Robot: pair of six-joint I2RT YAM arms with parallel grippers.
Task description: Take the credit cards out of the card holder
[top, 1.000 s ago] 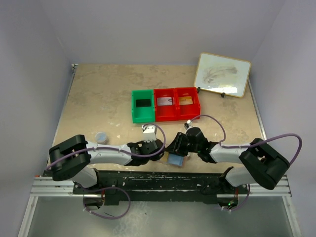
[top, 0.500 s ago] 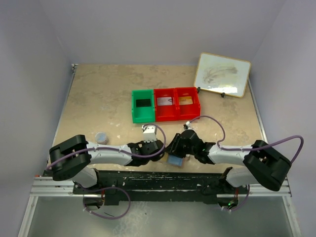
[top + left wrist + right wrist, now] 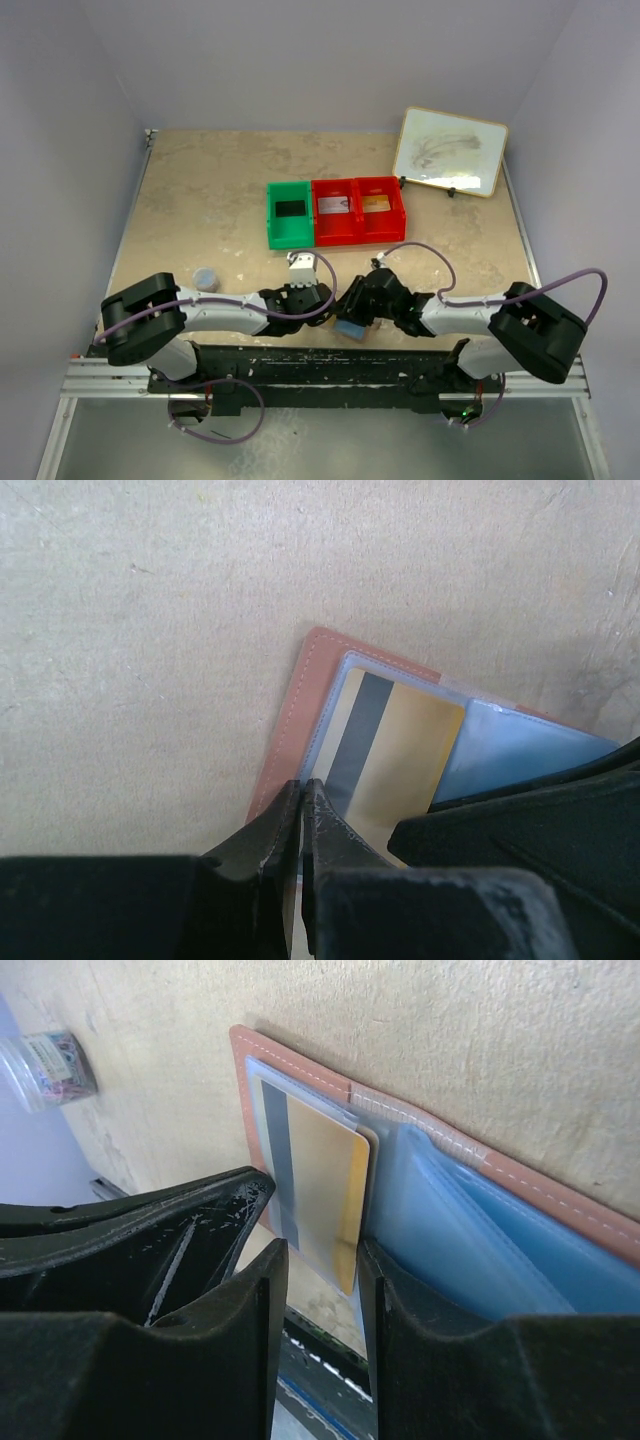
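where the card holder (image 3: 296,712) lies: open flat on the table (image 3: 200,200), bottom centre of my top view, between both grippers.
gold credit card (image 3: 322,1175): dark stripe along it, on the holder's left leaf in both wrist views.
left gripper (image 3: 301,786): jaws pressed together, tips at the holder's left edge.
right gripper (image 3: 315,1260): jaws apart, straddling the card's near end; i cannot tell whether they pinch it.
red bins (image 3: 358,233): upper centre, a card in each.
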